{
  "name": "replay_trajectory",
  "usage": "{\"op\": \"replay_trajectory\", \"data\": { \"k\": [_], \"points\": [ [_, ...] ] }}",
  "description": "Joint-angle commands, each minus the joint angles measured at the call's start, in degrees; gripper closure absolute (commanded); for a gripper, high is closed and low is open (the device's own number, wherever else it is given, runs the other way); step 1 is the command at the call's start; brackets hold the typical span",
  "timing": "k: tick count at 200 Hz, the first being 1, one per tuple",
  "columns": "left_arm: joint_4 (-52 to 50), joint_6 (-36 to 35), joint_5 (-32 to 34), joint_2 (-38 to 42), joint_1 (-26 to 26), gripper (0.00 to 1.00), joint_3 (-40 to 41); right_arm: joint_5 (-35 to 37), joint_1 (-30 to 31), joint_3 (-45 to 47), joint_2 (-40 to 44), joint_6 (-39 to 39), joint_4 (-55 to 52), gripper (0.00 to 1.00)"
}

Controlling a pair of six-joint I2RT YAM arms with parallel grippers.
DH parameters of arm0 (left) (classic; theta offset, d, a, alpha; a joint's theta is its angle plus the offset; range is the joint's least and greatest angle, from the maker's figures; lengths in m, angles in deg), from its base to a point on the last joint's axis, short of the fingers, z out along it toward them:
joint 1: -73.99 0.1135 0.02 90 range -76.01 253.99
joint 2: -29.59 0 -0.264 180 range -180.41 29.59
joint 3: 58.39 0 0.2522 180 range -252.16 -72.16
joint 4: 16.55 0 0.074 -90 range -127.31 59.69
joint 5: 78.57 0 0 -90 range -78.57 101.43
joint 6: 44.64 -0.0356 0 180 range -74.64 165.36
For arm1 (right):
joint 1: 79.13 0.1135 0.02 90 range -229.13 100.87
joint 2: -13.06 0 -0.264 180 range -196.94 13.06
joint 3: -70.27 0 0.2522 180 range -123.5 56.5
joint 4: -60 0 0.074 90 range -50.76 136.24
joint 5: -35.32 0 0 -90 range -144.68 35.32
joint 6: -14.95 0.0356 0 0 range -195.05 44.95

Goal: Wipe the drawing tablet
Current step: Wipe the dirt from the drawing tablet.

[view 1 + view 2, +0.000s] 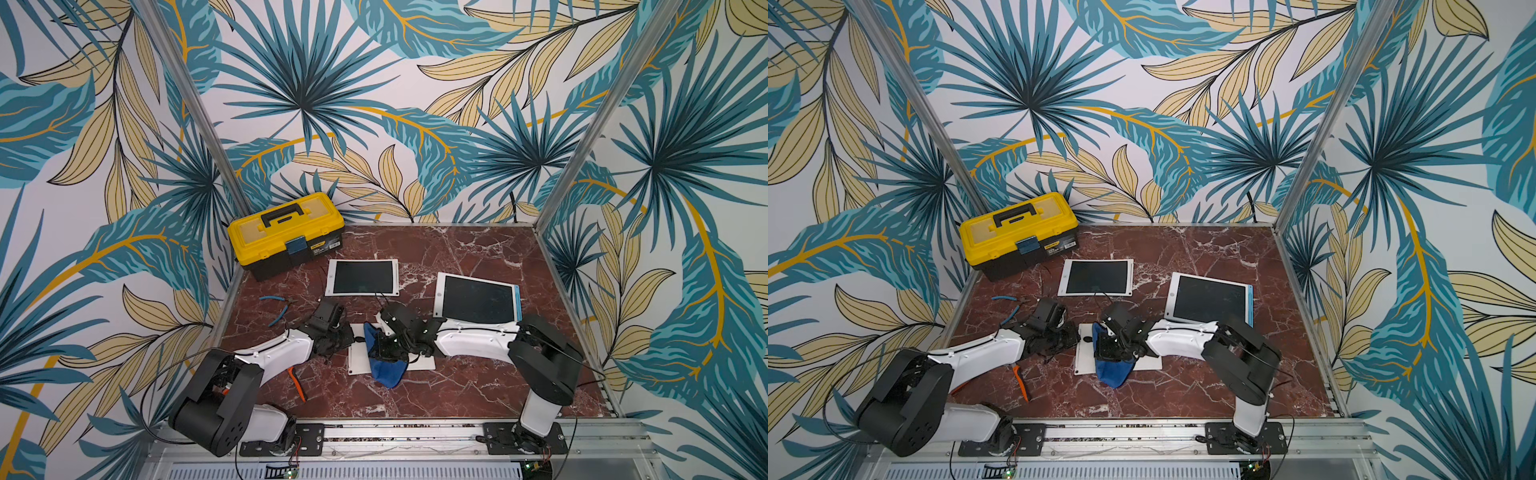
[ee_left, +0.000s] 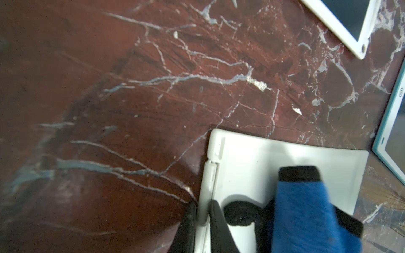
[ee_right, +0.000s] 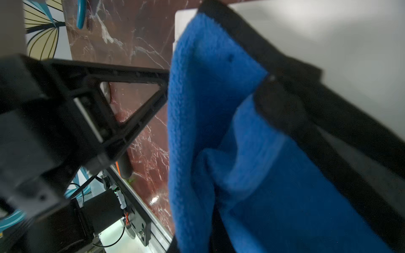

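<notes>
A white drawing tablet (image 1: 419, 363) (image 1: 1086, 361) lies flat at the front middle of the marble table, its plain white face (image 2: 252, 157) up. My left gripper (image 1: 353, 338) (image 2: 202, 221) is shut on the tablet's left edge, one finger on each side of the rim. My right gripper (image 1: 384, 347) (image 1: 1115, 345) is shut on a blue cloth (image 1: 388, 374) (image 3: 219, 87) with black edging. The cloth hangs over the tablet's middle and its front edge. In the right wrist view the cloth hides the right jaws, and the tablet (image 3: 328, 32) shows behind it.
Two more tablets with dark screens lie further back, one in the middle (image 1: 363, 277) and one to the right (image 1: 478, 299). A yellow toolbox (image 1: 286, 232) stands at the back left. Blue-handled pliers (image 1: 278, 309) and an orange-handled tool (image 1: 297, 384) lie beside the left arm.
</notes>
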Motion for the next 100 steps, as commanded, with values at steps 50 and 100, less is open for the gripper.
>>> {"op": "replay_trajectory", "data": {
  "k": [50, 100],
  "points": [
    [-3.2, 0.4, 0.1, -0.5, -0.2, 0.85, 2.4, -5.3, 3.3, -3.1, -12.9, 10.7, 15.2, 0.87],
    [-3.2, -0.2, 0.2, -0.8, -0.2, 0.85, 2.4, -1.2, -0.9, 13.1, -4.7, 12.4, 19.3, 0.87]
  ]
}}
